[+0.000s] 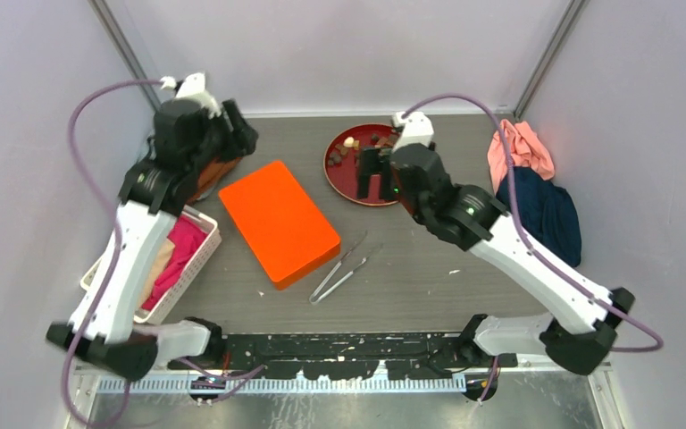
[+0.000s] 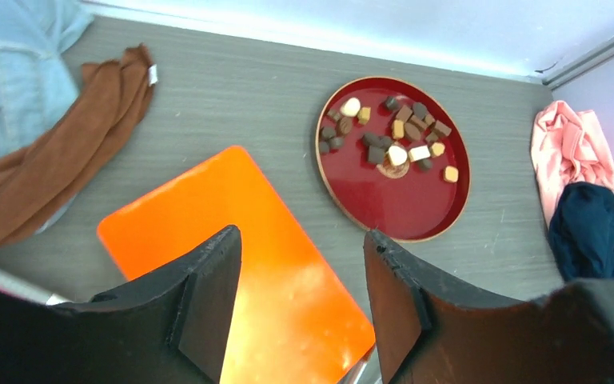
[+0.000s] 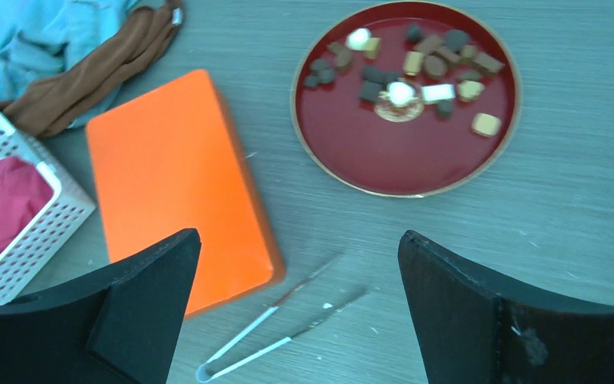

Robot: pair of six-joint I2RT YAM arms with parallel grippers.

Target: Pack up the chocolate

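Note:
The chocolate [image 1: 350, 149] is several tiny dark brown, light brown and cream pieces lying in the far half of a round red plate [image 1: 348, 185]. It also shows in the left wrist view [image 2: 392, 132] and the right wrist view [image 3: 416, 68]. A closed orange box [image 1: 277, 222] lies left of the plate. My right gripper [image 1: 376, 172] hangs above the plate, open and empty. My left gripper [image 1: 239, 136] is raised at the far left beyond the orange box, open and empty. Metal tweezers [image 1: 339, 268] lie on the table in front of the box and plate.
A white basket [image 1: 198, 255] with pink and red cloth stands at the left edge. Brown cloth [image 2: 56, 160] and light blue cloth [image 2: 8, 64] lie at the far left. Pink cloth [image 1: 522, 147] and navy cloth [image 1: 545, 210] lie at the right wall.

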